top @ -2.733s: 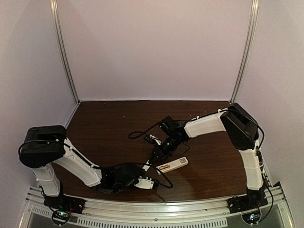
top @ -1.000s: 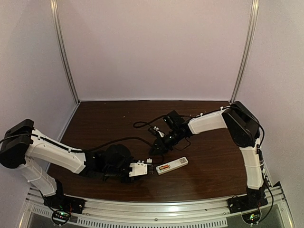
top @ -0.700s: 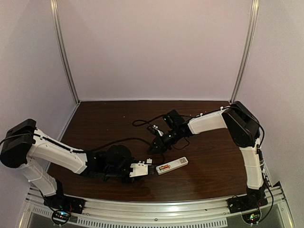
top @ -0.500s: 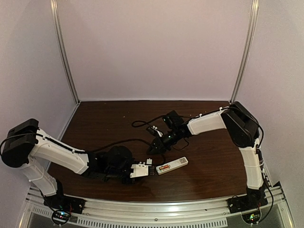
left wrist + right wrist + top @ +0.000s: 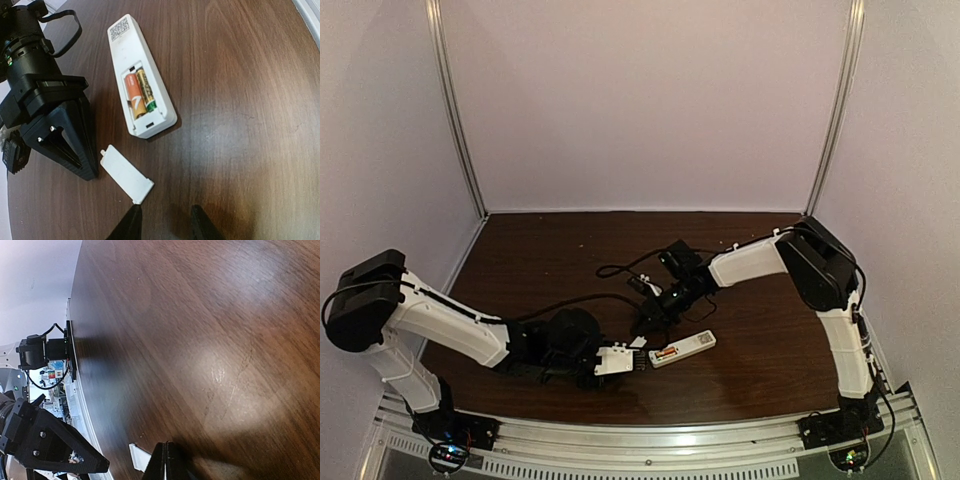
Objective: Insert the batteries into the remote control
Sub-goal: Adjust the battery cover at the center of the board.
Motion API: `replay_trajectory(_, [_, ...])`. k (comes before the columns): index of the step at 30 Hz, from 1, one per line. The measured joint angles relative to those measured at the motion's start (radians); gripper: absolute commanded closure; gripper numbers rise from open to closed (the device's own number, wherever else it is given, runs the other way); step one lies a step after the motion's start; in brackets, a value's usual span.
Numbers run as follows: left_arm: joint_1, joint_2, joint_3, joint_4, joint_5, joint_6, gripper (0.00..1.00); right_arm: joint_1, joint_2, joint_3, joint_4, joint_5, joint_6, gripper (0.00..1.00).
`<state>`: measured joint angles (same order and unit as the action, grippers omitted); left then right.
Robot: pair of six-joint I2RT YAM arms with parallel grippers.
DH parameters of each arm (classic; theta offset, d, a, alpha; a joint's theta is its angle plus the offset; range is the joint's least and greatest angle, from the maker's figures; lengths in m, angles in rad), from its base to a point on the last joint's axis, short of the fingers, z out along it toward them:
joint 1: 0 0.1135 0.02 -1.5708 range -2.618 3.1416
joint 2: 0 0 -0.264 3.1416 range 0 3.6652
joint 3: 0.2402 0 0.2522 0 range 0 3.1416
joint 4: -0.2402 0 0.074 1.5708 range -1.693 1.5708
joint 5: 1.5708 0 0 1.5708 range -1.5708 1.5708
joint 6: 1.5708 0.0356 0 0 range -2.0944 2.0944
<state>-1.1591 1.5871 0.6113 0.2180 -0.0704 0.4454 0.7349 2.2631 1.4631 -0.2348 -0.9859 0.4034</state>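
Two batteries already sit side by side in the remote control, lying back-up on the counter at upper centre of the left wrist view, so the loose cover plate just below looks next, with the left gripper spread and empty near it and the right gripper pressed together alongside.
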Motion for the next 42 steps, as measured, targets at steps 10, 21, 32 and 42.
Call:
replay_trajectory(10, [0.002,0.046,0.006,0.014,0.000,0.013,0.66,0.000,0.002,0.013,-0.029,0.003,-0.027,0.94])
replay_trajectory(21, [0.010,0.046,0.006,0.022,-0.006,0.021,0.65,0.000,-0.080,0.004,-0.042,-0.002,-0.030,0.96])
replay_trajectory(32, [0.042,0.046,0.006,0.045,-0.025,0.038,0.63,0.000,-0.080,0.002,-0.106,0.018,-0.067,0.98])
replay_trajectory(42, [0.048,0.067,0.016,0.054,-0.031,0.055,0.63,0.000,-0.069,0.002,-0.151,0.029,-0.101,0.99])
